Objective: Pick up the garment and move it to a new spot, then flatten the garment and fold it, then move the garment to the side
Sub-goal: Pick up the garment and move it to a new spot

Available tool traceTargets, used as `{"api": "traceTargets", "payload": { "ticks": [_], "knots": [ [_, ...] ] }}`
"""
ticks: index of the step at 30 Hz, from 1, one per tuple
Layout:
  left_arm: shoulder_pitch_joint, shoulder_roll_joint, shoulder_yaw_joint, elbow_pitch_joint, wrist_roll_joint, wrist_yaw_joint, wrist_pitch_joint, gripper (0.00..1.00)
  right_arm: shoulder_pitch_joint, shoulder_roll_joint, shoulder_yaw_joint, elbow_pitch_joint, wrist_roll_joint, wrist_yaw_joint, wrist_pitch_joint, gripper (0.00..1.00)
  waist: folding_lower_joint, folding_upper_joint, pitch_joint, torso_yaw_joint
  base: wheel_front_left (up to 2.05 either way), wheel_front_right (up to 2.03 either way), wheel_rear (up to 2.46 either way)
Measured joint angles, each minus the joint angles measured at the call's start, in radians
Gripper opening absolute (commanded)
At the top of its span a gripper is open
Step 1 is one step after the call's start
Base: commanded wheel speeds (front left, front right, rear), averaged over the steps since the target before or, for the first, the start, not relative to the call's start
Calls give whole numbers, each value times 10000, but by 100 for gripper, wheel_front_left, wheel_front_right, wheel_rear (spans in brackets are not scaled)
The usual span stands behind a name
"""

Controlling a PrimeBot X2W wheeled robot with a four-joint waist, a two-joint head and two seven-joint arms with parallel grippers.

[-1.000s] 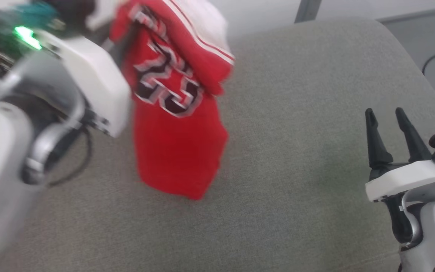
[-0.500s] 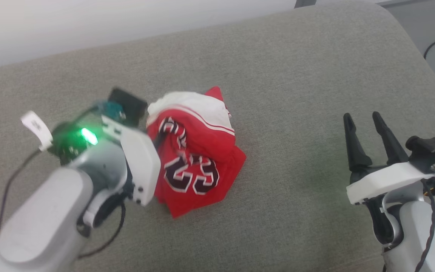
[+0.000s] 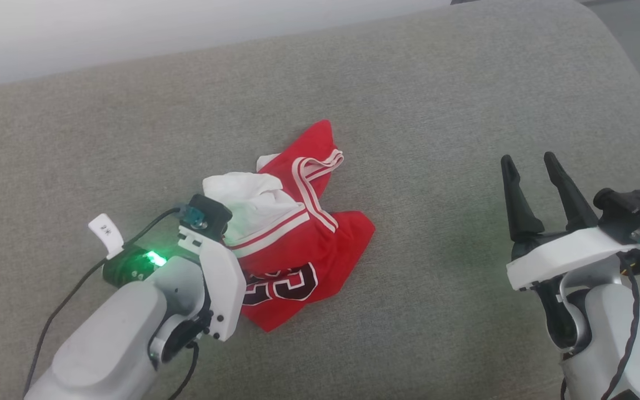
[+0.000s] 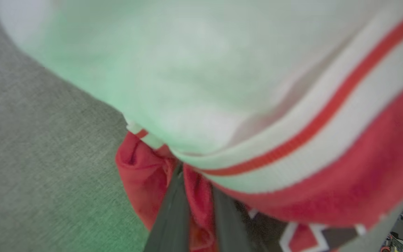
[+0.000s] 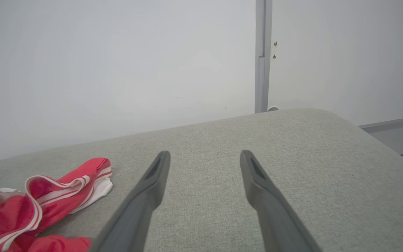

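Garment lies crumpled mid-couch in my head view, with the right claw spread wide, well apart. Left wrist: my left claw is clenched on its red cloth. Right wrist: garment at lower left.

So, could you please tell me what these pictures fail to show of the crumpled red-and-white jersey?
- Head view: the black print on the red jersey with white sleeves is partly hidden by folds and the left arm's white wrist.
- Left wrist view: its white sleeve is blurred, too close.
- Right wrist view: the left edge cuts it off.
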Motion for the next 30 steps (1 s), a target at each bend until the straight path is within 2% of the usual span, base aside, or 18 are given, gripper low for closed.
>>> {"api": "traceTargets", "payload": {
  "ticks": [2, 3, 5, 6, 7, 11, 19, 30],
  "knots": [
    [-163, -130, -79, 399, 2, -171, -102, 0, -42, -6, 17, 2, 0, 0, 0, 100, 0, 0, 30, 45, 0, 0, 0],
    [-226, -224, -100, 573, 0, -245, -157, 14, -43, -8, 36, 13, 0, 0, 0, 100, 0, 0, 37, 75, 0, 0, 0],
    [-343, -393, -92, 907, -36, -328, -280, 34, -63, -13, 82, 48, 0, 0, 2, 100, 0, 0, 28, 135, 0, 0, 0],
    [-404, -476, -86, 1039, -48, -380, -355, 50, -76, -27, 77, 59, 0, 0, 2, 100, 0, 0, 8, 170, 0, 0, 0],
    [-445, -554, -59, 1160, -86, -412, -431, 100, -81, -48, 75, 71, -2, 0, 2, 100, 0, 0, -20, 208, 0, 0, 0],
    [-554, -665, 42, 1438, -362, -585, -629, 100, -66, -140, 36, 134, -6, 0, 17, 100, 0, 0, -233, 368, 0, 0, 0],
    [-274, -169, 581, 1011, -635, -796, -1534, 100, 475, -399, -176, 155, 17, 0, 209, 100, 0, 0, -1208, 918, 0, 0, 0],
    [1067, 848, 2109, 0, -861, -199, -3967, 100, 1175, -583, -284, -29, 77, 0, 535, 100, 0, 0, -2313, 1836, 0, 0, 0]
  ]
}}
